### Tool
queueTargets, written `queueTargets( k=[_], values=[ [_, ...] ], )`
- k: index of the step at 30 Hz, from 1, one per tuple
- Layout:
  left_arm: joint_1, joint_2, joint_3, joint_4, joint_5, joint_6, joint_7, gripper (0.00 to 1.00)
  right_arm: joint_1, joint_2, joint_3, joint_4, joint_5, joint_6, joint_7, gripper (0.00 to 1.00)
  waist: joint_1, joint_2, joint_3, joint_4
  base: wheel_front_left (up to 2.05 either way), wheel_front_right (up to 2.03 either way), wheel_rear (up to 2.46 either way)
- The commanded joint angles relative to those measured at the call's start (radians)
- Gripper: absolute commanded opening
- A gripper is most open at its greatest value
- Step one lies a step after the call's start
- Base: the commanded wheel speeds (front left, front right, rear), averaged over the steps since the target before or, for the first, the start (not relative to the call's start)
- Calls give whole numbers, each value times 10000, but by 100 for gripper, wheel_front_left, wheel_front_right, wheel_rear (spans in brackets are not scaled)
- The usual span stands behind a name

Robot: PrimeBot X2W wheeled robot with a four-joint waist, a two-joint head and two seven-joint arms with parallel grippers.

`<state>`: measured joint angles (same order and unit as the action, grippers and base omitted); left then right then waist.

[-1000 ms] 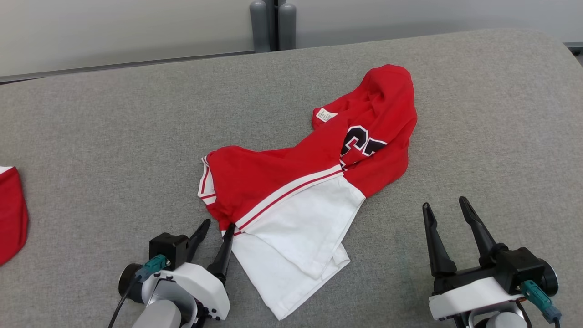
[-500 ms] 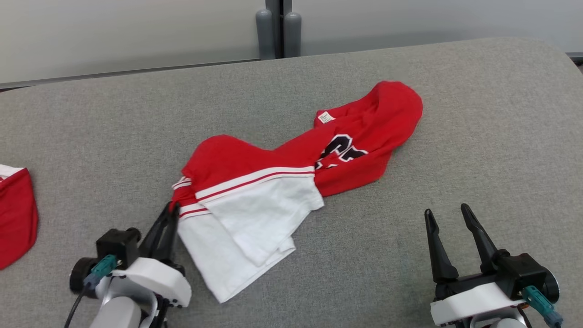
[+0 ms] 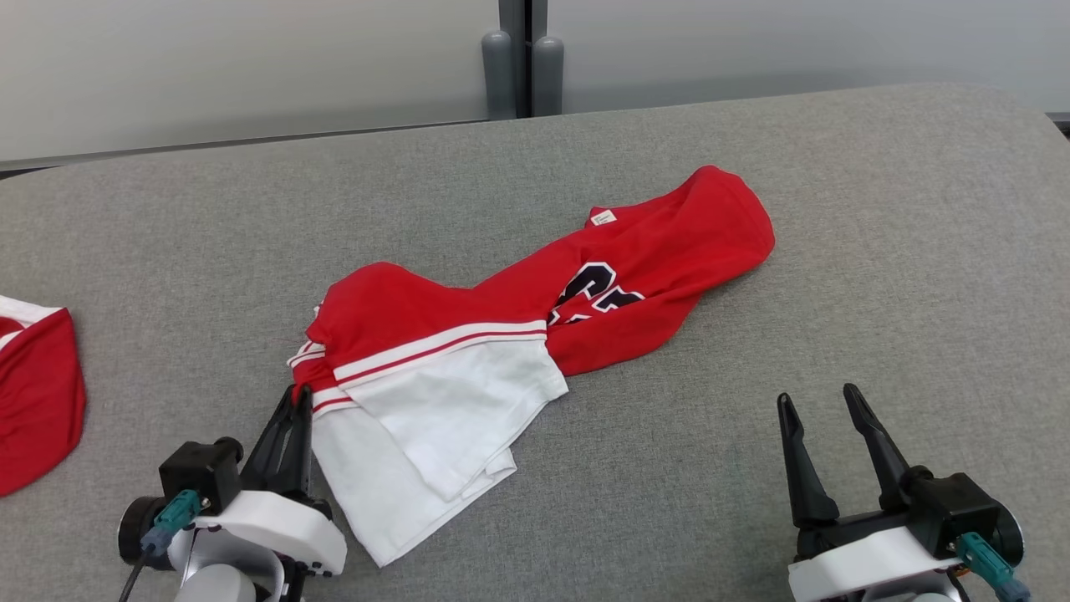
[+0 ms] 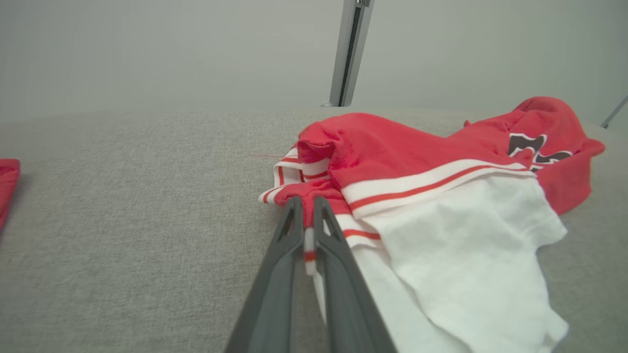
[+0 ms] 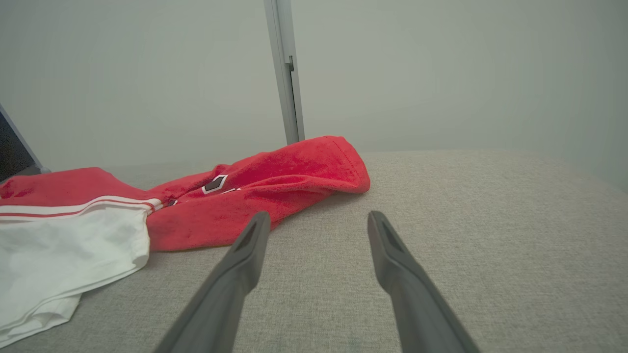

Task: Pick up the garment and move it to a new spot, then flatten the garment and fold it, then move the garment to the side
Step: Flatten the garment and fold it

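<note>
Your left tool (image 3: 298,393), at 7 o'clock in the head view, is pinched tight on the striped hem of the red-and-white jersey garment (image 3: 435,309). The garment lies crumpled mid-table, running from 7 toward 1 o'clock across the grey fabric-covered table (image 3: 878,251). Your right tool (image 3: 817,395) waits at 5 o'clock, spread wide and holding nothing, well apart from the cloth. The bite looks thin, just a narrow fold, so a quick pull could slip it free. The bunched layers may drag and twist rather than spread. A second red cloth (image 3: 33,393) lies at 9 o'clock.
</note>
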<state>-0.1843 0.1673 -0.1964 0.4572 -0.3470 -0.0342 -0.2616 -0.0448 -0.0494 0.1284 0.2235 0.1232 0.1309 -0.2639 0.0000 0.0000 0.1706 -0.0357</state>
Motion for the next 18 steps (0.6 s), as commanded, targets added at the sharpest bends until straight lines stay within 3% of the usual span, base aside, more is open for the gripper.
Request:
queueTargets(
  k=[1, 5, 8, 13, 18],
  values=[
    [80, -134, 123, -264, -196, -174, -48, 0, -23, -18, -15, 2, 47, -3, -9, 100, 0, 0, 10, 8, 0, 0, 0],
    [-206, -481, -73, -1152, -914, -741, -45, 0, -18, -19, 5, 49, 77, -3, -9, 100, 0, 0, -43, 1, 0, 0, 0],
    [-606, -569, -525, -1749, -1311, -894, 248, 0, 4, -19, 54, 92, 107, -3, -9, 100, 0, 0, -127, -57, 0, 0, 0],
    [-2140, -467, -2076, -3449, -2811, -974, 1851, 0, -190, -19, 231, 71, 254, -3, -9, 100, 0, 0, -241, -497, 0, 0, 0],
    [-4313, -609, -2680, -4253, -4720, -982, 3715, 0, -411, -23, 325, 26, 500, -5, -9, 100, 0, 0, -95, -1246, 0, 0, 0]
  ],
)
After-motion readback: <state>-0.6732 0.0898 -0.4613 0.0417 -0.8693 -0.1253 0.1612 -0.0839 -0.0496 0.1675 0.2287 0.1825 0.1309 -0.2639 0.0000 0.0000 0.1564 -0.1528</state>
